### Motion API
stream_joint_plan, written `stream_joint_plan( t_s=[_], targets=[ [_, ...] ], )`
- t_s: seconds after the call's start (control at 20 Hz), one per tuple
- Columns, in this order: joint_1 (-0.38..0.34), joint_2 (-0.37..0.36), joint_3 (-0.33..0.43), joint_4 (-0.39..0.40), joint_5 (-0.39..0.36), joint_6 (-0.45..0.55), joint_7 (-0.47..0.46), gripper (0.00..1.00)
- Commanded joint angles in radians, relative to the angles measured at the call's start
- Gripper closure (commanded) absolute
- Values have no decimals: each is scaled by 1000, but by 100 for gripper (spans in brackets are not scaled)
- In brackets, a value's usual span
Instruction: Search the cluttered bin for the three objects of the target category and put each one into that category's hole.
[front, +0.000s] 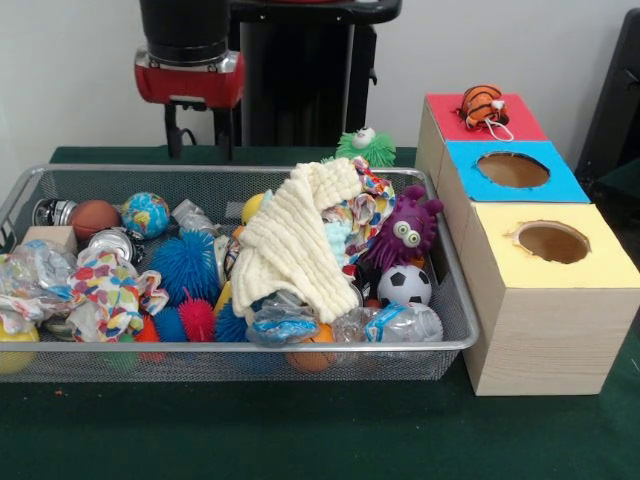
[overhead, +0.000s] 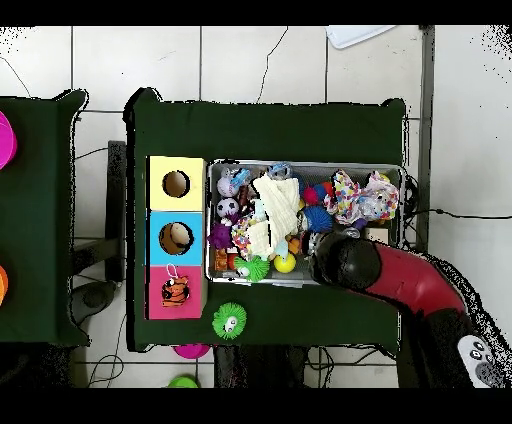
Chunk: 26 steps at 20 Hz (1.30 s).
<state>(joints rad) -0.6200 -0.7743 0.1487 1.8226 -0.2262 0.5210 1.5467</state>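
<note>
The bin (front: 240, 346) is a wide silver wire-mesh basket full of toys; it also shows in the overhead view (overhead: 398, 168). A cream knitted cloth (front: 295, 240) lies over the middle of the pile. Around it are a purple spiky monster (front: 405, 230), a soccer ball (front: 405, 285), a globe ball (front: 146, 213), a blue spiky ball (front: 185, 262) and a brown ball (front: 93, 217). My gripper (front: 198, 145) hangs over the bin's far left rim, open and empty. In the overhead view the arm (overhead: 345, 260) covers it.
Three boxes stand in a row beside the bin: yellow top with a hole (front: 553, 241), blue top with a hole (front: 513, 170), red top (front: 445, 112) with an orange striped toy (front: 483, 105) over its hole. A green spiky toy (front: 365, 147) sits on the table behind the bin.
</note>
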Motion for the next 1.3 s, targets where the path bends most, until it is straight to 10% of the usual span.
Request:
stream_joint_plan(
  t_s=[0.05,1.3],
  targets=[
    [-32,-12,14,-108,-94,35,-56,0],
    [-172,45,194,-348,-302,-13,-170,0]
  ],
)
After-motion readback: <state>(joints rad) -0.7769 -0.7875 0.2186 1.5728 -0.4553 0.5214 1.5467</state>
